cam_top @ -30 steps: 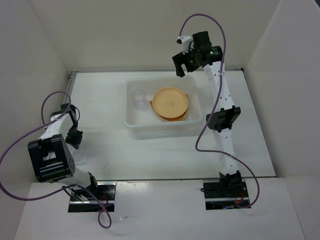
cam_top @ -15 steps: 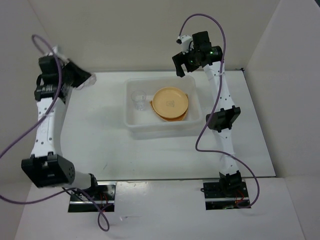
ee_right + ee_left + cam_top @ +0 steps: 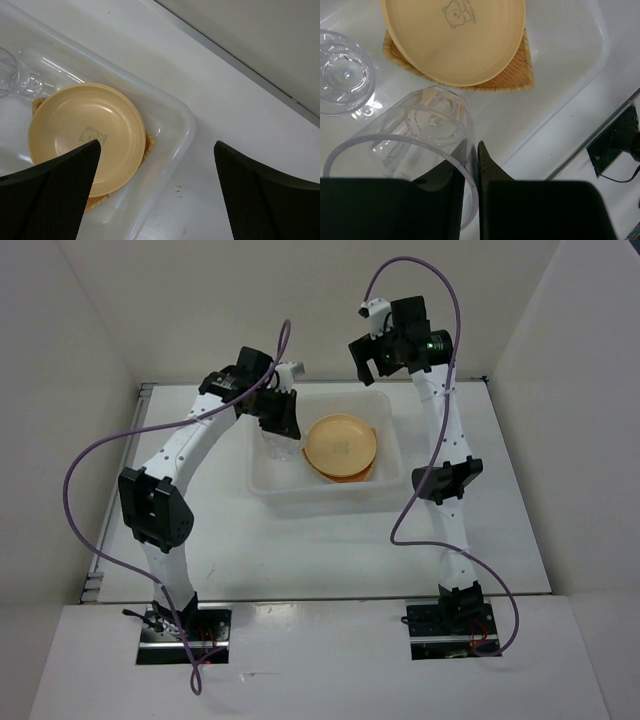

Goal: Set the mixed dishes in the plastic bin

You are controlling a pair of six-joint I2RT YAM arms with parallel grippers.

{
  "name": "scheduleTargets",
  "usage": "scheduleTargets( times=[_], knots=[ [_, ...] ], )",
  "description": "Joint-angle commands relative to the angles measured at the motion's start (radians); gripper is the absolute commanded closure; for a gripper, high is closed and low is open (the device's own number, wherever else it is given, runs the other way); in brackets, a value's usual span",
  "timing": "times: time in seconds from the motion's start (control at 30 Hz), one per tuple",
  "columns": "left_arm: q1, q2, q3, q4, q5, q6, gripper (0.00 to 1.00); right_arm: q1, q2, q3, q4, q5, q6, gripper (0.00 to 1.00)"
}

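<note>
left claw [image 3: 472,151] clenched on the clear cup [image 3: 417,134] by its wall, above the plastic bin [image 3: 562,95]; i'd lower it onto bare floor at 8 o'clock of the plate [image 3: 341,446], then release.

The plate [image 3: 341,445] on basket dish [image 3: 517,82] blocks the bin's [image 3: 320,502] right, 1 cup [image 3: 342,75] its left; near strip bare.

Bright, even diffuse light — faint soft shadows; glints on clear cup [image 3: 432,122]; focus sharp.
</note>
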Motion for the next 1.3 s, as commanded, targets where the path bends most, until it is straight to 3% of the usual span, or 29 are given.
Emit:
scheduleTargets(
  times=[0.0,0.1,0.27,0.43,0.7,0.73,0.8,0.93,1.07,1.27],
  knots=[
    [0.004,-0.015,-0.041,-0.005,-0.035,0.057,1.0,-0.006,-0.035,0.037,0.018,0.065,0.018,0.02],
    [-0.018,0.026,-0.07,0.019,-0.035,0.047,1.0,-0.015,-0.044,0.037,0.027,0.065,0.018,0.02],
    [-0.085,0.089,-0.119,-0.004,-0.207,0.047,1.0,-0.015,-0.053,0.037,0.027,0.056,0.018,0.02],
    [-0.095,0.098,-0.201,0.075,-0.297,0.024,1.0,-0.024,-0.053,0.037,0.027,0.036,0.018,0.02],
    [-0.113,0.121,-0.21,0.097,-0.517,-0.005,0.97,-0.024,-0.053,0.037,0.018,0.016,0.018,0.02],
    [-0.113,0.121,-0.21,0.107,-0.531,-0.016,0.89,-0.024,-0.053,0.037,0.009,0.016,0.009,0.02],
    [-0.113,0.121,-0.21,0.12,-0.541,-0.016,0.85,-0.024,-0.053,0.037,0.009,0.007,0.009,0.02],
    [-0.113,0.121,-0.201,0.12,-0.508,-0.007,0.62,-0.024,-0.053,0.037,0.009,0.007,0.009,0.02],
    [-0.113,0.132,-0.146,0.1,-0.497,-0.016,0.2,-0.024,-0.062,0.037,-0.001,0.034,0.009,0.02],
    [-0.102,-0.008,0.129,0.054,-0.52,-0.096,0.06,-0.024,-0.1,0.037,-0.001,0.079,0.0,0.02]
  ],
)
